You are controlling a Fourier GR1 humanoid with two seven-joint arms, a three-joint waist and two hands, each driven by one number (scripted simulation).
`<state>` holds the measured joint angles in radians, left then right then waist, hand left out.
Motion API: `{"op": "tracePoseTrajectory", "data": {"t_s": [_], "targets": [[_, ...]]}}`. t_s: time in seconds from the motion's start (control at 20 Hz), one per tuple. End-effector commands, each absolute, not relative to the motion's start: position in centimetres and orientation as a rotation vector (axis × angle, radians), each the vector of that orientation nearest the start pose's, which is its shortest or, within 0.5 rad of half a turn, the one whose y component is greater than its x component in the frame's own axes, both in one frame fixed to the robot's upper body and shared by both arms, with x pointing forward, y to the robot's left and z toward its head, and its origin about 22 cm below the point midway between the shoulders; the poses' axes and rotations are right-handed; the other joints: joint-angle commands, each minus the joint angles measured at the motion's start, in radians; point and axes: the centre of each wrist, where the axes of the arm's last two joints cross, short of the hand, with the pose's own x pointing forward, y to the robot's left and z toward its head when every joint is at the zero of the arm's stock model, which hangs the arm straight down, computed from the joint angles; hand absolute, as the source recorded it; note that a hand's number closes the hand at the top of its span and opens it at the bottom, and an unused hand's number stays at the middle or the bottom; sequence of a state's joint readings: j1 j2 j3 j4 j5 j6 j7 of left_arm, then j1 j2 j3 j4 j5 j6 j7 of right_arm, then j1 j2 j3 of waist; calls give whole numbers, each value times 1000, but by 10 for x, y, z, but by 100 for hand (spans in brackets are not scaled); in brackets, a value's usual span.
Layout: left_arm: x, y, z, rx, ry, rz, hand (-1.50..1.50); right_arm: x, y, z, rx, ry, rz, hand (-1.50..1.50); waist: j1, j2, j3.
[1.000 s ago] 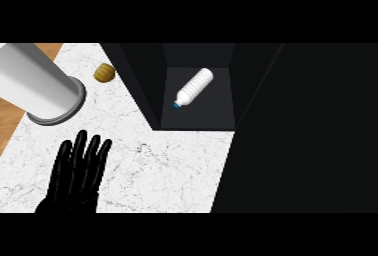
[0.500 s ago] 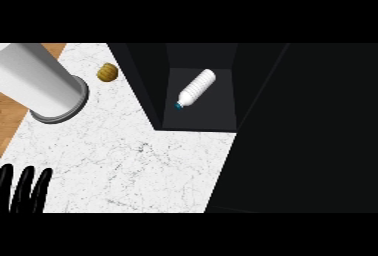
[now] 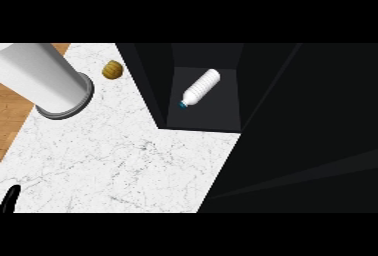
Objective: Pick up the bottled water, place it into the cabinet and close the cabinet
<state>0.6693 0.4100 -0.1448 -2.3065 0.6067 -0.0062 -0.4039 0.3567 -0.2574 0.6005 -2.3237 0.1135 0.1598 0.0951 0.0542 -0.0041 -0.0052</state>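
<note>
Moved: L hand has pulled back to the lower-left corner. 1 s ago it lay spread over the counter, half a sec ago only its upper part showed at the edge, now just a thin black sliver is left.
Moved also: everything else sits a touch further right in view than before, all shifted together; bottle keeps the same pose inside the cabinet.
L hand state: apart or together, can't tell, too little of it shows. Touches nothing visible.
Bottle: white, slim, lying on its side. Small teal cap at the lower-left end, base toward upper right, so it lies on a diagonal.
Bottle place: inside the cabinet, on its grey floor, left of centre, cap end near the left wall.
Cabinet: dark box, inside in plain view, black walls on both sides. Big black area fills the right of the view; which part is the door, can't tell.
Marble counter: white w/ grey veins, runs up to the cabinet's front edge.
Grey cylinder: large, upper left, tilted in view, on the counter's left edge, well apart from the bottle.
Brown lump: small, golden-brown, betw. cylinder and cabinet's left wall; too small to identify.
Wood strip: at far left, beside the marble.
</note>
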Motion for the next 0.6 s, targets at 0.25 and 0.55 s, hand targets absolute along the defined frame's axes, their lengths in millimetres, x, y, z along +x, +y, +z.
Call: {"op": "tracePoseTrajectory", "data": {"t_s": [0.25, 0.55], "targets": [[64, 310, 96, -342, -1971, 209, -150, 135, -90, 134, 665, -1654, 542, 150, 1, 4, 2], [50, 349, 109, -330, -1997, 215, -150, 176, -73, 137, 652, -1638, 462, 150, -18, 3, 4]]}}
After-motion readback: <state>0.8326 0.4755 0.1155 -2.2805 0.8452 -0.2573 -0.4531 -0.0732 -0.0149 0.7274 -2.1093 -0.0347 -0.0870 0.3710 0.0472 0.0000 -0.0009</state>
